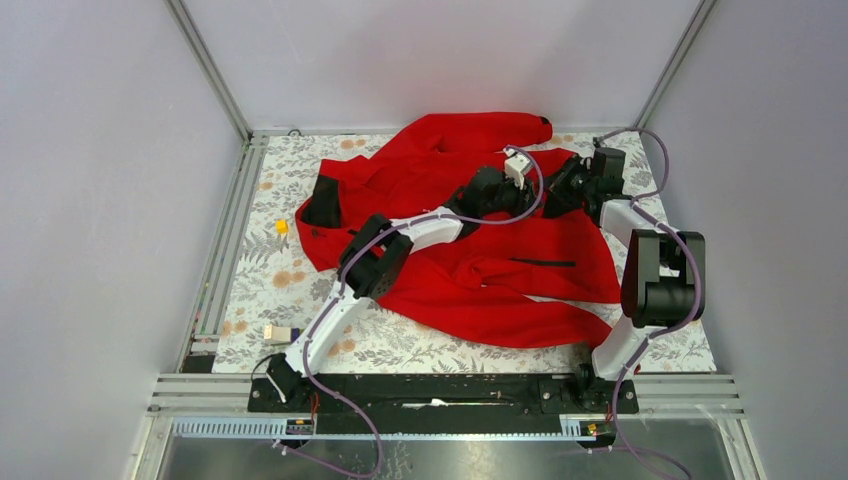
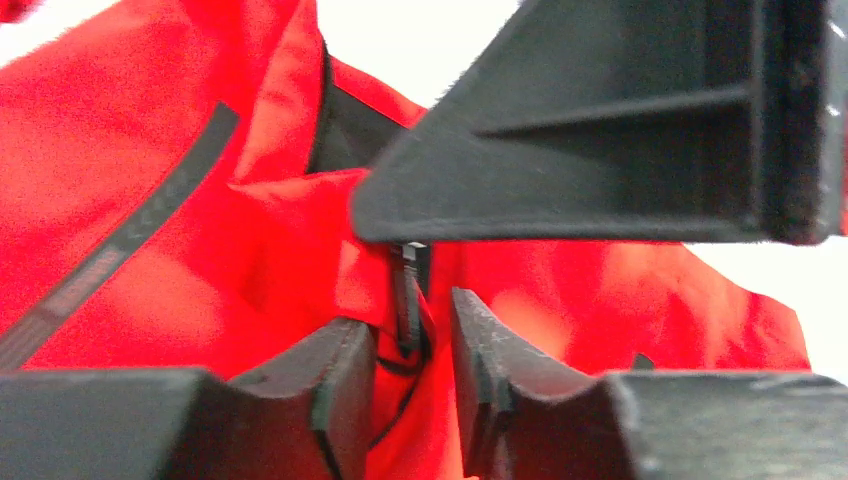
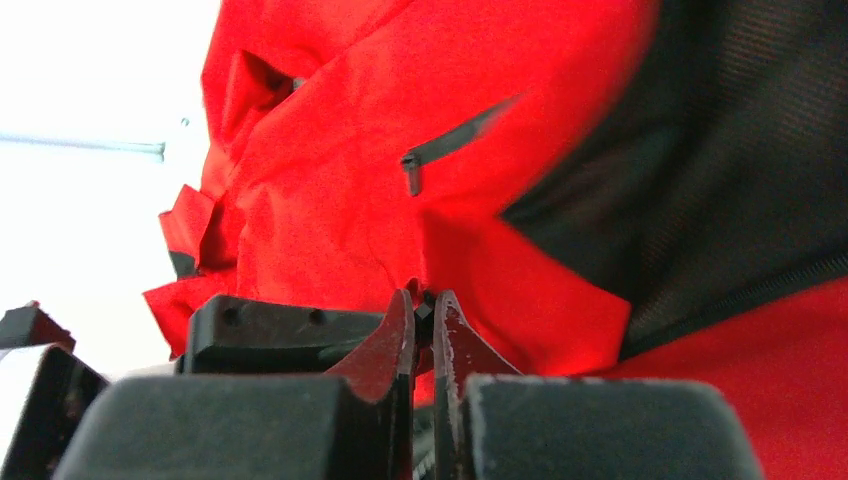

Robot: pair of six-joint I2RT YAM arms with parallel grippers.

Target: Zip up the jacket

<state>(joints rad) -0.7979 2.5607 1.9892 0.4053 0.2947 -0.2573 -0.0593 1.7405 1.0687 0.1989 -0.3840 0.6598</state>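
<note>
The bright red jacket (image 1: 480,270) lies crumpled on the floral table, its black collar lining (image 1: 322,203) at the left. Both grippers meet over its upper middle. My right gripper (image 3: 424,300) is shut on the small dark zipper pull (image 3: 423,312) of the front zipper. In the left wrist view that pull (image 2: 408,305) hangs between the fingers of my left gripper (image 2: 410,315), which stand slightly apart and do not clamp it. The right gripper's dark finger (image 2: 600,130) sits just above. From above, the left gripper (image 1: 528,197) and right gripper (image 1: 556,192) nearly touch.
A dark pocket zipper (image 1: 545,262) crosses the jacket's lower front. A small yellow block (image 1: 282,227) and a white-and-yellow object (image 1: 277,333) lie on the table at the left. Grey walls and metal rails (image 1: 225,250) enclose the table.
</note>
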